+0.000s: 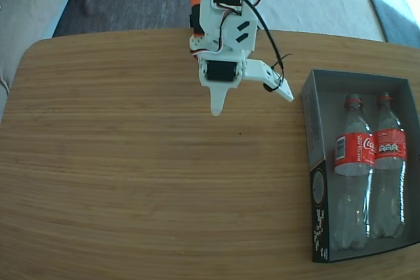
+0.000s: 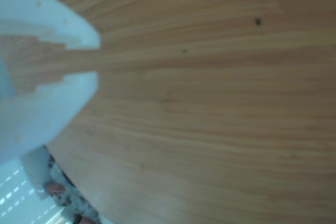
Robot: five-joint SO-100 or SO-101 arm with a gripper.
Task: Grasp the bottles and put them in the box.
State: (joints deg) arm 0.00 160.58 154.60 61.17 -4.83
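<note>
Two clear bottles with red labels lie side by side in the dark grey box (image 1: 326, 106) at the right of the fixed view, necks pointing to the far side. The left bottle (image 1: 354, 155) and the right bottle (image 1: 388, 149) fill most of the box's length. My white gripper (image 1: 252, 104) hangs open and holds nothing above the bare table, left of the box's far corner. In the wrist view the gripper (image 2: 96, 60) shows at the left edge with only wood grain between its fingertips. No bottle or box appears in that view.
The wooden table (image 1: 144, 175) stretches wide to the left and front of the arm. Grey sofa cushions (image 1: 315, 1) lie beyond its far edge. The box sits close to the table's right and front edges. The table's edge (image 2: 79, 182) shows lower left in the wrist view.
</note>
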